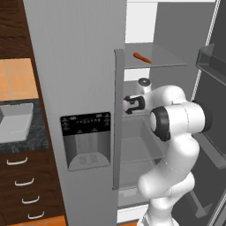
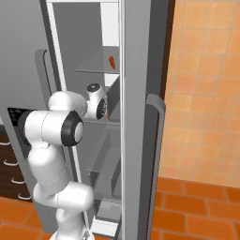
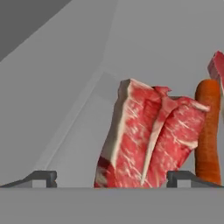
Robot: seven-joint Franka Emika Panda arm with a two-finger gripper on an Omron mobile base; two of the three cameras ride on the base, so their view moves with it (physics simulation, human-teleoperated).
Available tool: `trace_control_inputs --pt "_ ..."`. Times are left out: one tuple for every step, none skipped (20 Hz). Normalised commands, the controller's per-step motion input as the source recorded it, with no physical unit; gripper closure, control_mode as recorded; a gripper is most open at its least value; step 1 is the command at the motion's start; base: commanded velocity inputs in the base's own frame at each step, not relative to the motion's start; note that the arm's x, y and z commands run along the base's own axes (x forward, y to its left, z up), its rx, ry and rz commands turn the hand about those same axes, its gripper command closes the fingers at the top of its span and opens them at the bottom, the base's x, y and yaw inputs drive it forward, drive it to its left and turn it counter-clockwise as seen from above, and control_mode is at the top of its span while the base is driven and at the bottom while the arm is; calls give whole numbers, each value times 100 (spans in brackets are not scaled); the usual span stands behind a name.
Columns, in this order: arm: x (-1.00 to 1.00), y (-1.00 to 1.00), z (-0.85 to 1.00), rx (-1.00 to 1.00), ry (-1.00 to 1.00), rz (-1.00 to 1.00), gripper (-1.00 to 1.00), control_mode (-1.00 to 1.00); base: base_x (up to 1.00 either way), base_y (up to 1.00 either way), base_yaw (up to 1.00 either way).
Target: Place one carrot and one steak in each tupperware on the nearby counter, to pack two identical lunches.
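In the hand view a red-pink steak with pale fat streaks lies on a grey fridge shelf, right in front of my gripper. The gripper is open, one fingertip on each side of the steak's near end, and holds nothing. Just right of that steak lies an orange carrot, and a corner of a second steak shows at the right edge. Another carrot rests on the glass shelf above my hand. A pale tupperware sits on the marbled counter at far left.
My arm reaches into the open right half of a grey fridge. The closed left door with its dispenser panel stands beside my wrist. The open right door with shelf bins stands to the right. Dark drawers lie below the counter.
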Motion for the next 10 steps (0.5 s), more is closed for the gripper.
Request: trace_control_inputs --pt "48 -4 -27 0 0 2 -100 -100 0 0 0" --pt "50 -7 -26 0 0 1 -100 -100 0 0 0" --pt "45 -7 -25 0 1 1 -100 -100 0 0 0" --pt "51 -6 -25 0 9 1 -100 -100 0 0 0" --pt "51 -5 -24 0 5 1 -100 -100 0 0 0" --pt "45 -7 -24 0 1 1 -100 -100 0 0 0" --pt "31 -9 -26 0 0 1 -100 -100 0 0 0" --pt "15 -3 -26 0 0 0 100 -100 0 0 0" --pt "4 -1 -22 0 -4 0 100 -100 0 0 0" --pt "9 0 -21 0 -5 0 100 -100 0 0 0"
